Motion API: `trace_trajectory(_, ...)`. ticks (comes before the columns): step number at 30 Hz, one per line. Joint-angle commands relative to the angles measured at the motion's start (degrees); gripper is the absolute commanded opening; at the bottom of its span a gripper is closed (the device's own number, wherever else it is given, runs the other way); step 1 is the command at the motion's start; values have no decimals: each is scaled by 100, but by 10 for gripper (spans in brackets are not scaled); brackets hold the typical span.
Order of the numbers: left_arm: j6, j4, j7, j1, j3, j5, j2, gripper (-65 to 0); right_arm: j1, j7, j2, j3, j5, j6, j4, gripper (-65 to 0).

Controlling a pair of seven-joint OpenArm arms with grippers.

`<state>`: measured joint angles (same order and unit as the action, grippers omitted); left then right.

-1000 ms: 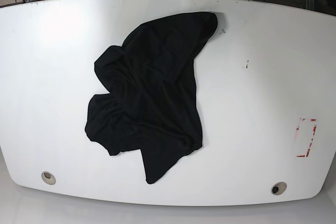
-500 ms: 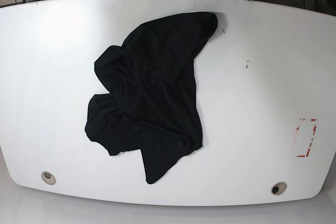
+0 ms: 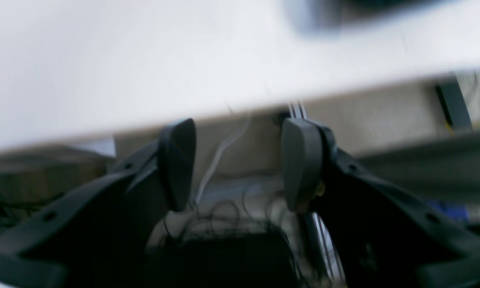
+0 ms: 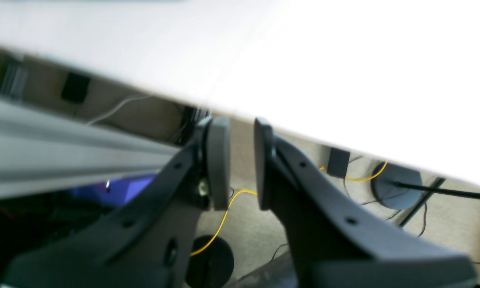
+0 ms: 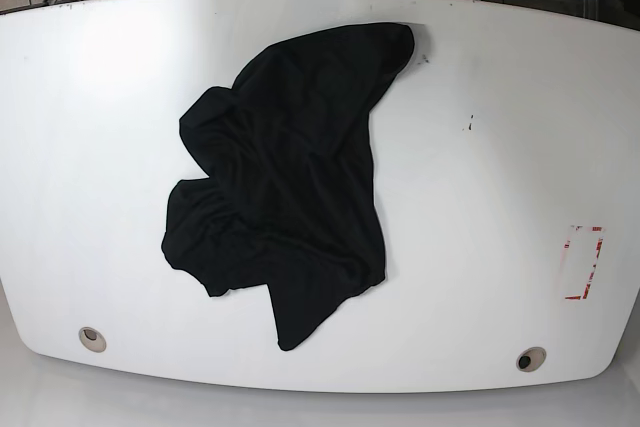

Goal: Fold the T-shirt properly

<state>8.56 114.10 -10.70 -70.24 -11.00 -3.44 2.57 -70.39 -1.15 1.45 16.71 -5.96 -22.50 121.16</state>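
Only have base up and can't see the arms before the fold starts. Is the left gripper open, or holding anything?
Observer: Left gripper is open with a wide gap, nothing between the pads.
Operator: Right one?
Observer: Right gripper shows only a narrow gap, and it's empty too.
Operator: Either one near the shirt?
Observer: No. Both wrist views show the grippers out past the table edge with floor and cables behind them, no cloth at the pads.

Bright glare, wrist cams blurry, fisheye.
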Motion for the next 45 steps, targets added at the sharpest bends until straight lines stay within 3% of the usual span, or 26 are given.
trace_trajectory(1, -11, 168, -91, 0, -77, 140, 16, -330, -106, -52, 81, 113, 22, -4, 110, -548)
trace_trajectory(9, -19, 315, 120, 602, -174, 238, 26, -333, 215, 26, 265, 395, 56, -27, 82, -548)
trace_trajectory(31, -1, 225, 197, 1539, 32, 226, 192, -327, 1447, 64, 33, 62, 38, -103, -47, -549)
trace_trajectory(41, -17, 220, 292, 2246, 317, 277, 417, -322, 2342, 329, -4, -93, -107, -154, -101, -462)
trace_trajectory(45, -4, 240, 373, 2504, 208, 267, 475, -323, 3037, 779, -50, 23, -29, -128, -261, -414)
